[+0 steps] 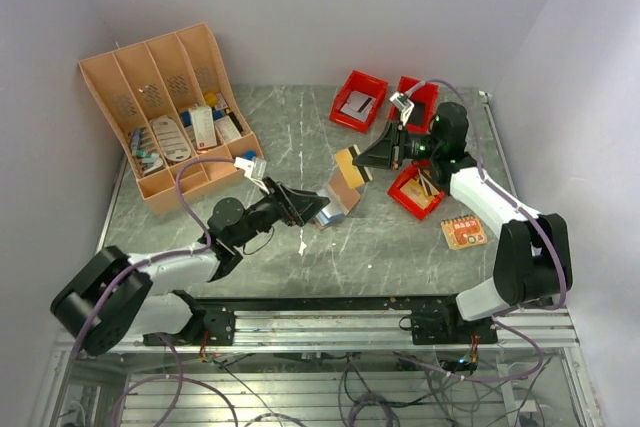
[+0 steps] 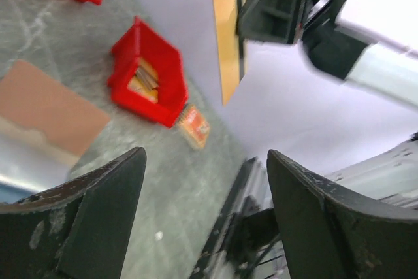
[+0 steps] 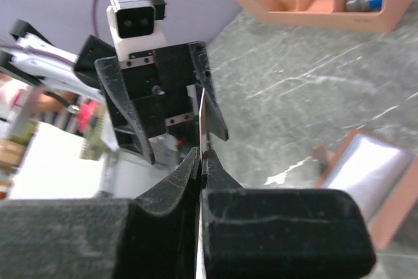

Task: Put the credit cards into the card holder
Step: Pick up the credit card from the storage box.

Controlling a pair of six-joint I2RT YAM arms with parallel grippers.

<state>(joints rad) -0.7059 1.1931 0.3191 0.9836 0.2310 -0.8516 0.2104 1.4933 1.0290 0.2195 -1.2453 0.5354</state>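
Note:
The card holder (image 1: 343, 194) lies open on the table's middle, tan-brown with a pale bluish inner face; it also shows in the right wrist view (image 3: 372, 176) and the left wrist view (image 2: 46, 106). My right gripper (image 1: 364, 158) is shut on a gold-orange credit card (image 1: 350, 163), held in the air just above and beyond the holder; the card shows edge-on in the right wrist view (image 3: 202, 119) and broadside in the left wrist view (image 2: 228, 37). My left gripper (image 1: 312, 209) is open and empty, just left of the holder, its jaws wide apart (image 2: 206, 161). A small orange spiral notebook lies at the right.
Three red bins stand on the right half: two at the back (image 1: 358, 99) (image 1: 415, 102), and one with cards (image 1: 418, 190) under the right arm. A large orange-tan slotted organiser (image 1: 165, 107) stands at the back left. The rail runs along the near edge.

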